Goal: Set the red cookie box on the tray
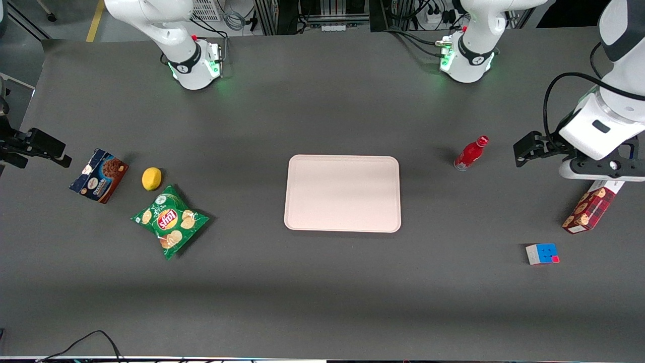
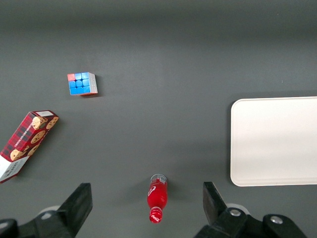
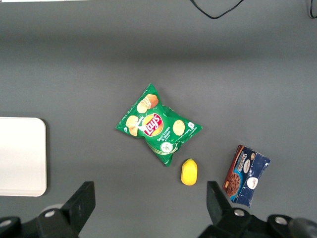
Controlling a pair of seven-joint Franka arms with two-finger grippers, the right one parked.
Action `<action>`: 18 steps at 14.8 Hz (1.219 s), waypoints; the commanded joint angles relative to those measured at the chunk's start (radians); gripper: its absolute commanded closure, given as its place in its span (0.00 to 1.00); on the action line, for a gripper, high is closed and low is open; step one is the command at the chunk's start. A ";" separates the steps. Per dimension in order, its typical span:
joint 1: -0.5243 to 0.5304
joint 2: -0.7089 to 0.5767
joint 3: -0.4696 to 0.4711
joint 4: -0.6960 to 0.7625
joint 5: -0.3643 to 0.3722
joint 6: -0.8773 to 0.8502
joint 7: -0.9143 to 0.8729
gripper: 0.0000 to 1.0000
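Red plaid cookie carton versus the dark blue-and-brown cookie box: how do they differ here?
The long narrow red plaid cookie carton lies toward the working arm's end of the table, partly under the arm; the shorter dark blue-and-brown cookie box lies toward the parked arm's end, beside a yellow lemon. The carton has a white end. Both lie off the pale pink tray. The hand hangs open above the table.

A robotics lab: arm bases (image 1: 194,63) bolted to a cabled bench (image 1: 322,292).

Even overhead light, soft short shadows, mild glare on tray (image 1: 342,193), all views sharp
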 commanded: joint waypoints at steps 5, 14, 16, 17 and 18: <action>-0.004 0.005 0.011 0.027 0.017 -0.066 0.054 0.00; 0.019 0.009 0.114 0.001 0.078 -0.068 0.703 0.00; 0.034 0.011 0.143 -0.028 0.089 -0.040 0.896 0.00; 0.053 0.009 0.154 -0.051 0.089 -0.022 0.947 0.00; 0.068 0.006 0.162 -0.066 0.089 -0.013 0.980 0.00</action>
